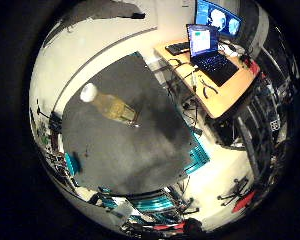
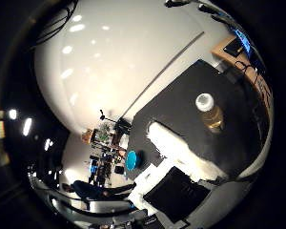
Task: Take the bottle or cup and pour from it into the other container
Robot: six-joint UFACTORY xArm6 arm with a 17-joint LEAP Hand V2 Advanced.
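A clear bottle [image 1: 112, 106] with a white cap and yellowish liquid stands upright on the dark grey table [image 1: 140, 150]. It appears small, so my hand is well above it and apart from it. In the thumb side view the bottle [image 2: 209, 113] stands beyond a white arm, which reaches out over the table. A teal round thing [image 2: 132, 160] sits at the table's edge; I cannot tell what it is.
A wooden desk [image 1: 225, 97] with an open laptop [image 1: 207, 50], a monitor and a keyboard stands beside the table. Teal frame bars [image 1: 197, 155] run under the table's edge. A white wall rises behind the table, and cluttered equipment [image 2: 102, 136] stands on the floor.
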